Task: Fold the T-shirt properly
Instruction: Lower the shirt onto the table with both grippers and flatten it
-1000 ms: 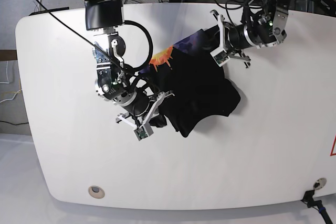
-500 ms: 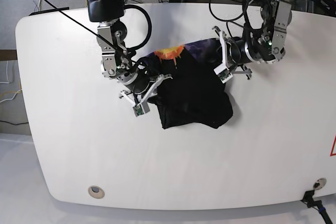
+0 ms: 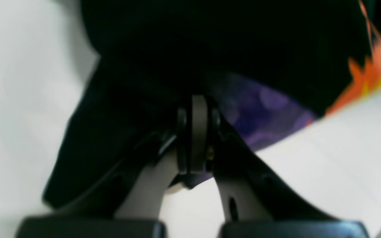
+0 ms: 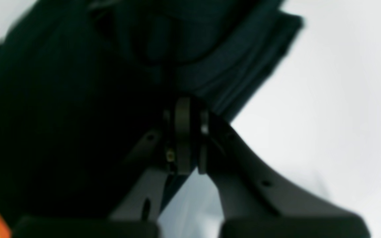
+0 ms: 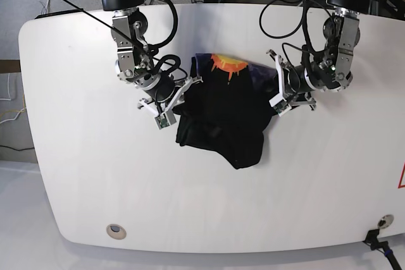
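Black T-shirt (image 5: 221,121), bunched and blurred, pinched by both closed claws (image 3: 195,132) (image 4: 185,132).

Both wrist views blurred; T-shirt (image 3: 210,49) cropped.

A white rounded table (image 5: 82,175) stands over pale floor (image 5: 12,219).
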`<state>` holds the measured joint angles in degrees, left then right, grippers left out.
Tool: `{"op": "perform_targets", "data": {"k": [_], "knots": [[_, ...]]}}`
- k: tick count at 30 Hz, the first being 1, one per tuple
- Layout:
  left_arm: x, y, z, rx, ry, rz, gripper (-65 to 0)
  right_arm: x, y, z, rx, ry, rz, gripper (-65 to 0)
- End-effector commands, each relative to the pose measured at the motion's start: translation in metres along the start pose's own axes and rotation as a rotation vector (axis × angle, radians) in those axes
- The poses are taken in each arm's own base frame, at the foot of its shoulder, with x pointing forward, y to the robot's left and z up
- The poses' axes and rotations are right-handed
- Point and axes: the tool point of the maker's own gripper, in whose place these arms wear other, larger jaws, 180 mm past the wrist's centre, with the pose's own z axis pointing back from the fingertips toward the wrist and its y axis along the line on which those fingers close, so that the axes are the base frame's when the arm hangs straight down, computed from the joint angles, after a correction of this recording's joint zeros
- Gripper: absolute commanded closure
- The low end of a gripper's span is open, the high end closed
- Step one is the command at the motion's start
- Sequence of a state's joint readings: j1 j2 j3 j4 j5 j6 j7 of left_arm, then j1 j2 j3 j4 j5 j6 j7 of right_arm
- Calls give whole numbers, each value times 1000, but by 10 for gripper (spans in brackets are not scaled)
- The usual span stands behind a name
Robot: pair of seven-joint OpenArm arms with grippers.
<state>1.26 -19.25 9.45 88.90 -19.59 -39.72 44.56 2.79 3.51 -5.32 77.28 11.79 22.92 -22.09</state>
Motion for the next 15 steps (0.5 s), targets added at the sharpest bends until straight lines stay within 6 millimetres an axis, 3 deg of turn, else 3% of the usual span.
{"op": "perform_targets", "data": {"k": [1,5,9,11,15], "knots": [[10,-6,7,-2,-33,-26,0,20,-7,-8,-2,-36,14,-25],[4,-30,7,-36,-40,-19,0,22,-11,-12,-6,-31,14,-25],[5,-27,8,-28,-41,-19,0,21,-11,-11,-5,-30,13,-25],[7,-25,10,-23,-45,-24,0,33,-8,-8,-3,-61,29,-25],[26,6,33,74,-95,-54,0,72,8,13,6,-138,103,-25]]}}
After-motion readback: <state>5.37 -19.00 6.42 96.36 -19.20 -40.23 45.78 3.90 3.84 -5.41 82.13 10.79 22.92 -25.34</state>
